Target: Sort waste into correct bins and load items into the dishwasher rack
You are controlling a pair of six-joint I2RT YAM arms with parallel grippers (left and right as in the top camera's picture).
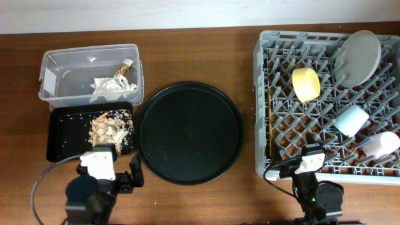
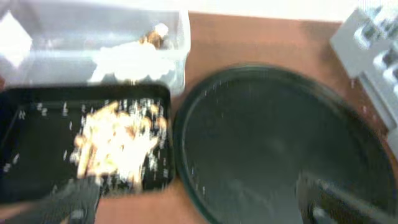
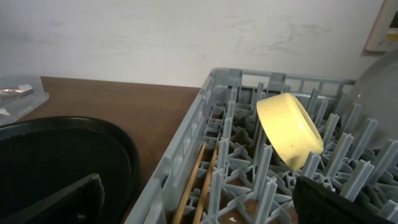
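The clear tub [image 1: 53,69] holds white napkins [image 1: 107,87] and the gold-brown wrapper [image 1: 125,66]. The shallow black tray [image 1: 65,134] holds tan food scraps [image 1: 110,127]. The grey rack [image 1: 261,94] holds the plate [image 1: 357,56], yellow bowl [image 1: 305,84], light-blue cup [image 1: 350,120], pink cup [image 1: 381,144] and chopsticks [image 1: 270,119]. My left gripper [image 1: 119,164] is open and empty by the near edges of the black tray [image 2: 37,162] and round tray. My right gripper [image 1: 300,161] is open and empty at the rack's near left corner, by the chopsticks [image 3: 205,180] and bowl [image 3: 289,127].
A large round black serving tray [image 1: 190,132] lies between the bins and the rack; it also shows in the left wrist view [image 2: 273,143] and the right wrist view [image 3: 62,149]. Bare wooden table lies behind it.
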